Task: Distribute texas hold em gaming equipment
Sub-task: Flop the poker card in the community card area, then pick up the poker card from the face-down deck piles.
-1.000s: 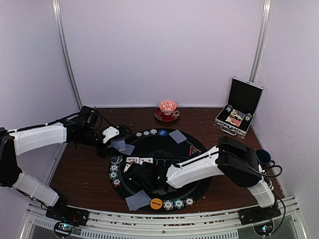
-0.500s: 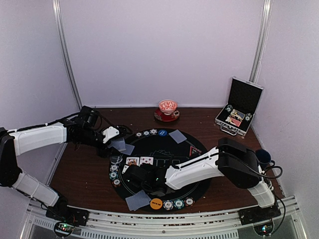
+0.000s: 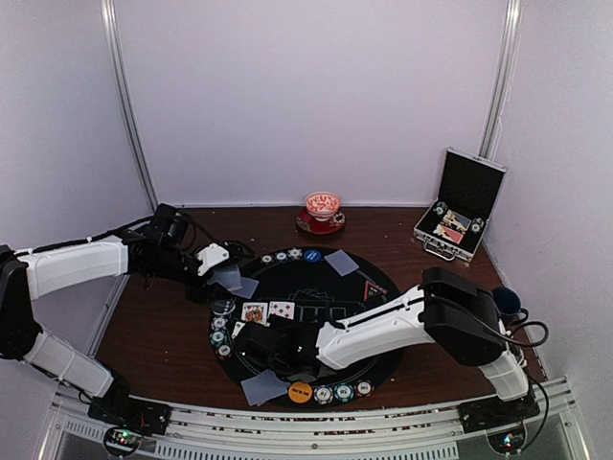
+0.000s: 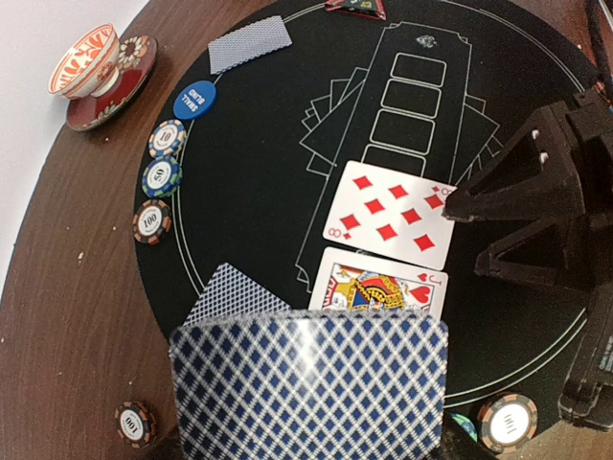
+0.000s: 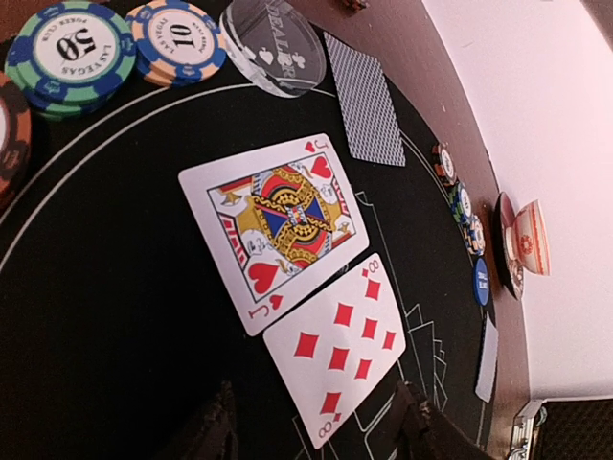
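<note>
Currently, the left gripper (image 3: 224,272) pinches a deck of blue-backed playing cards (image 4: 311,383) and holds it above the left rim of the round black mat (image 3: 330,280). The fingers themselves are hidden behind the deck in the left wrist view.

The right gripper (image 5: 321,433) hangs over the left half of the mat with its fingers (image 5: 218,424) spread and nothing between them. The fingertips straddle one short end of the eight of diamonds (image 5: 335,350).

Card positions on the mat:
- The eight of diamonds lies face up, left of the mat's centre.
- The jack of hearts (image 5: 278,225) lies face up just beside it, nearer the mat's left rim.
- One face-down card (image 3: 341,262) lies at the mat's far rim.
- A second face-down card (image 3: 264,385) lies at the mat's near rim.

Disc and chip positions on the mat:
- The blue button disc (image 4: 194,99) sits at the far rim, next to a row of three striped chips (image 4: 161,177).
- The clear dealer disc (image 5: 273,43) sits at the left rim, beside a 10 chip (image 5: 180,43) and a 50 chip (image 5: 62,57).
- The orange disc (image 3: 301,391) sits at the near rim, with more chips to its right.

The open silver-edged case (image 3: 460,206) stands off the mat, beyond its far right.
</note>
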Controlling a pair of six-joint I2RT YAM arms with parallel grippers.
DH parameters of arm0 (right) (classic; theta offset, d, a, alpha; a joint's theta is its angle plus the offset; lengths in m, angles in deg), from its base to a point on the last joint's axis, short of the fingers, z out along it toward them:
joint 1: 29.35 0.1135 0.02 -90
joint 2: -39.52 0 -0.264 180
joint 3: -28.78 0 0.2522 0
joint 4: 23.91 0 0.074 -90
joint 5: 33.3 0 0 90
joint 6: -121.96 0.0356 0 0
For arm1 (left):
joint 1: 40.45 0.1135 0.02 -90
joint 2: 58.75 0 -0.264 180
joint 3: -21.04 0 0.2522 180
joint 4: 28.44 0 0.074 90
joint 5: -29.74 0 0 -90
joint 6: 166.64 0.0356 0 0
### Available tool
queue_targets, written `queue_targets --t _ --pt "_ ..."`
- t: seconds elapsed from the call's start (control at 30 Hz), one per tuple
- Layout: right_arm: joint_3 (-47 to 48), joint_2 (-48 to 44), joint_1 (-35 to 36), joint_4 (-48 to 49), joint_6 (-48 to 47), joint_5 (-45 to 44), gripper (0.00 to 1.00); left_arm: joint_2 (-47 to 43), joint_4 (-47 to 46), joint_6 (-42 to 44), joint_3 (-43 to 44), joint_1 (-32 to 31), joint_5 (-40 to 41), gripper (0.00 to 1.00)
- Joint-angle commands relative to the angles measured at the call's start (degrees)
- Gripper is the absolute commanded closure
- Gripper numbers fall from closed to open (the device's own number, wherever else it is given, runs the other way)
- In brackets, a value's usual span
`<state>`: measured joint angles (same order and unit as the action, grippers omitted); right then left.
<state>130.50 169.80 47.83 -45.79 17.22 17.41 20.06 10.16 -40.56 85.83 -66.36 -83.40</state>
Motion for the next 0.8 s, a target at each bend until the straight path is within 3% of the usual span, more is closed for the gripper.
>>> queue_targets --t 0.0,0.17,0.37,0.57,0.77 --pt "-2.0 -6.8 0.8 -3.4 3.6 -0.6 0.41 -0.4 -2.2 -0.3 1.6 0.5 -1.2 0.4" --pt "-6.6 -13.6 0.4 -3.6 10.0 0.1 0.28 -0.4 -2.0 -0.4 1.6 0.4 -1.7 0.4" --pt "-12.8 -23.0 -2.8 -0.2 20.0 9.5 0.17 -0.7 -1.7 0.0 1.5 0.5 -2.4 0.4" --pt "-17.8 -31.8 -13.3 9.3 35.7 30.3 0.09 -0.7 -0.8 1.0 1.5 0.4 -3.9 0.39" --pt "-15.9 -26.8 -19.2 16.9 48.7 45.2 0.08 -0.8 -0.2 1.9 1.3 0.3 -5.2 0.39"
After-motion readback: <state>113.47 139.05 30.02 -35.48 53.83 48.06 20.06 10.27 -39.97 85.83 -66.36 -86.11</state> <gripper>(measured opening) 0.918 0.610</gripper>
